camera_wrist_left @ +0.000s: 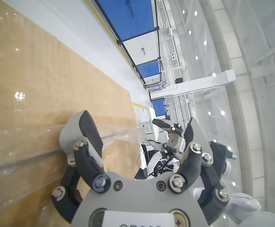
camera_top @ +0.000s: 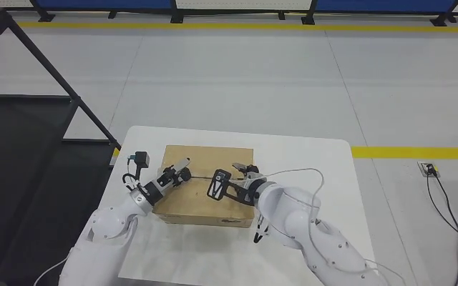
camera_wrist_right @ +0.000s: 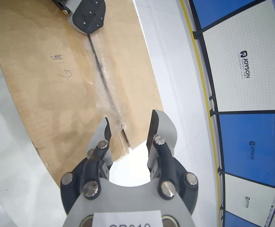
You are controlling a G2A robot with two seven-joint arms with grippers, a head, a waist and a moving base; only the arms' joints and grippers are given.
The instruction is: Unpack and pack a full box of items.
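A closed cardboard box [camera_top: 204, 204] lies on the white table [camera_top: 315, 164], its top seam covered by clear tape [camera_wrist_right: 103, 86]. My left gripper [camera_top: 179, 170] is open at the seam's left end, and one pad [camera_wrist_left: 90, 131] rests on the tape [camera_wrist_left: 28, 137]. My right gripper [camera_top: 230, 177] is open over the seam's right end, near the box edge. In the right wrist view its fingers [camera_wrist_right: 153, 126] straddle the tape's end at the box [camera_wrist_right: 43, 90] edge, and the left gripper's pad [camera_wrist_right: 88, 17] shows at the seam's far end.
A black frame [camera_top: 64, 93] stands left of the table. A white cable [camera_top: 300, 171] runs across the table by the right arm. Bare table surface lies right of and behind the box. Yellow floor lines [camera_top: 401, 151] run beyond.
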